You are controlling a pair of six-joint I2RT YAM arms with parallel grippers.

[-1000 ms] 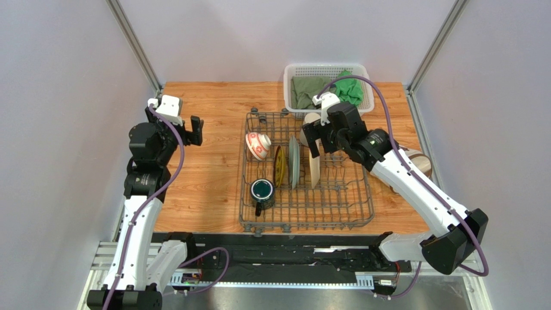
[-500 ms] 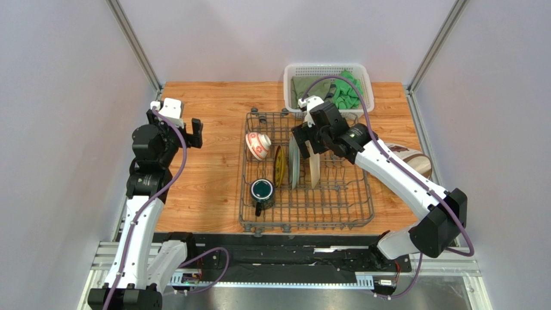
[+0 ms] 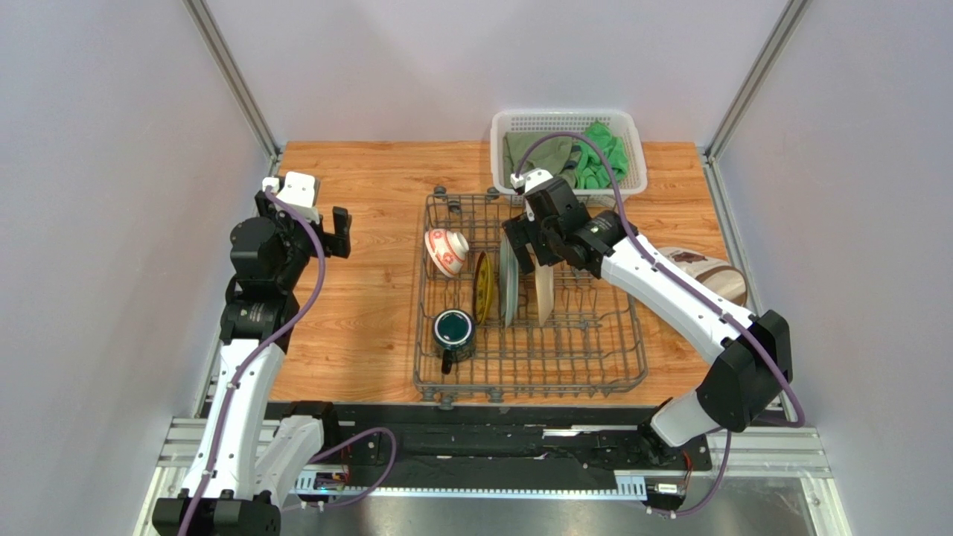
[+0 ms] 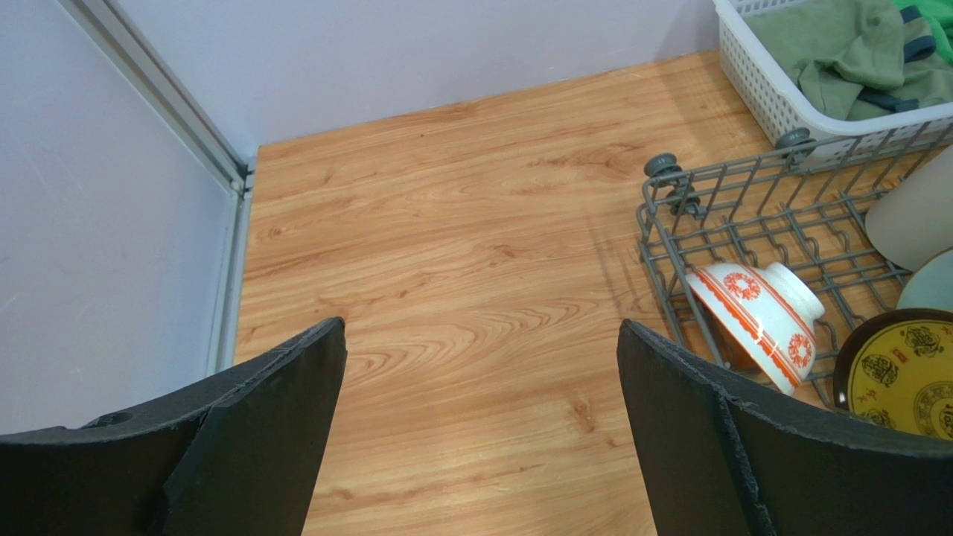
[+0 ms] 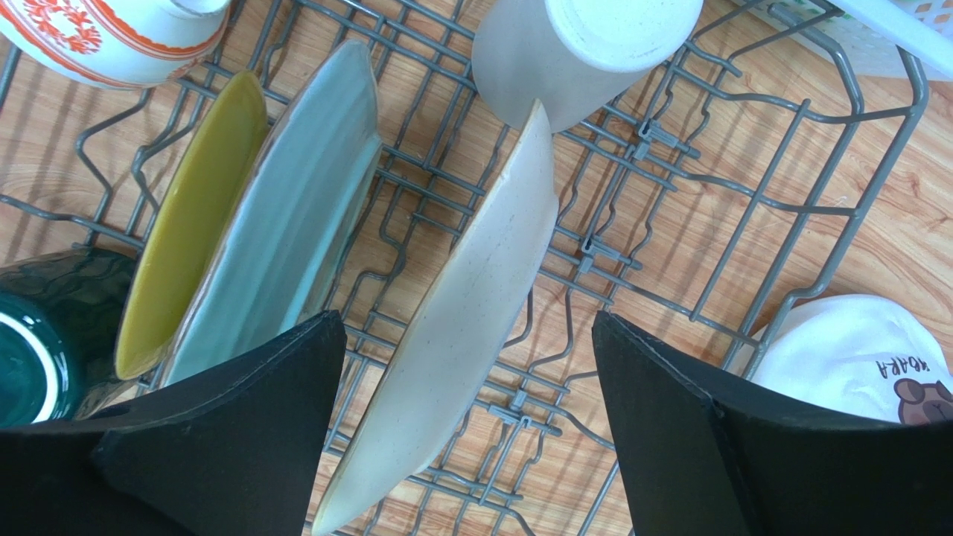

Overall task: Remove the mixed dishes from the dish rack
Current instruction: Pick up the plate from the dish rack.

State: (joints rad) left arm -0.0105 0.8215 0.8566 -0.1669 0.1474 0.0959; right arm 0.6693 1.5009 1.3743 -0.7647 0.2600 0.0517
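The grey wire dish rack (image 3: 604, 346) stands mid-table. It holds a red-and-white bowl (image 3: 446, 251), a yellow-and-green plate (image 3: 483, 287), a pale green plate (image 3: 509, 285), a cream plate (image 3: 544, 293) and a dark teal mug (image 3: 453, 332). My right gripper (image 3: 531, 248) is open above the cream plate (image 5: 470, 302), one finger on each side of its rim and neither touching it. The tall beige cup (image 5: 582, 50) lies at the rack's far end. My left gripper (image 3: 336, 229) is open and empty over bare wood, left of the rack (image 4: 694, 207) and the bowl (image 4: 755, 324).
A white mesh basket (image 3: 506, 134) with green cloths (image 3: 604, 156) stands behind the rack. A beige cap (image 3: 705, 274) lies right of the rack and shows in the right wrist view (image 5: 861, 352). Grey walls close in both sides.
My right gripper has moved down and a little left, above the cream plate. The left arm has barely moved.
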